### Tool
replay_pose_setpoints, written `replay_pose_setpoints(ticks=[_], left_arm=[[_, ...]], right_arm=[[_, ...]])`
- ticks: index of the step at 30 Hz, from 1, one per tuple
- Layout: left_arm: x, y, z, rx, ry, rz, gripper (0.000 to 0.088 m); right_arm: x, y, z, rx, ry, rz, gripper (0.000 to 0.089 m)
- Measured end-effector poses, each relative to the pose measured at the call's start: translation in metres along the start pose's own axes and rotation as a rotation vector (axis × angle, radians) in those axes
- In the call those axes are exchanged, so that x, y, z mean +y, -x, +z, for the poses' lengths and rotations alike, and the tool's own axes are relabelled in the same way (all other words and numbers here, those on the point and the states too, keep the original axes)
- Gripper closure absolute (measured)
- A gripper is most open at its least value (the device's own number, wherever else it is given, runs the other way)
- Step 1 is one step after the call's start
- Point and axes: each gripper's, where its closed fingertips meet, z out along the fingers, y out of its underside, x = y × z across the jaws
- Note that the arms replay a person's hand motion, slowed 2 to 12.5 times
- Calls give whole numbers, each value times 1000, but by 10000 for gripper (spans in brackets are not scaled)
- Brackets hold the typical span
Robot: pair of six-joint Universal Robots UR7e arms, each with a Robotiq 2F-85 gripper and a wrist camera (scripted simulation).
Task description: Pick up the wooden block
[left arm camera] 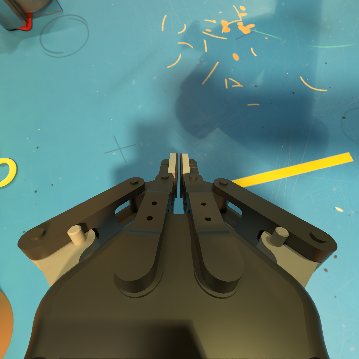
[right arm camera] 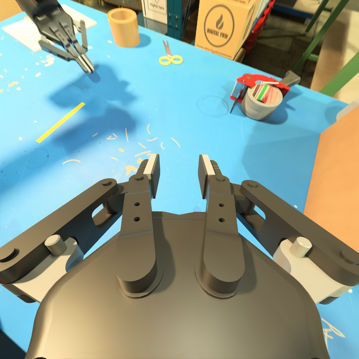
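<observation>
The right gripper (right arm camera: 179,165) sits low in its frame, tilted down at the blue table (right arm camera: 174,97), with its fingers wide apart and holding nothing, probably ready to grab. Farther off at upper left, the left gripper (right arm camera: 89,68) points down, pinched shut and empty. I cannot see the wooden block anywhere.

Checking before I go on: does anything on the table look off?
No wooden block shows in either view. Otherwise only orange flecks and a loose yellow strip litter the blue table; the tape dispenser and scissors lie undisturbed.
</observation>
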Motion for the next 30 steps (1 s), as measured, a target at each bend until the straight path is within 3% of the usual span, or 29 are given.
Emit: replay_pose_setpoints(ticks=[14,30], left_arm=[[-34,22,-8,-135,-69,-13,855],[-65,29,-14,-245,-152,-9,849]], right_arm=[[45,-58,-14,38,249,10,533],[105,-73,9,-99,483,3,482]])
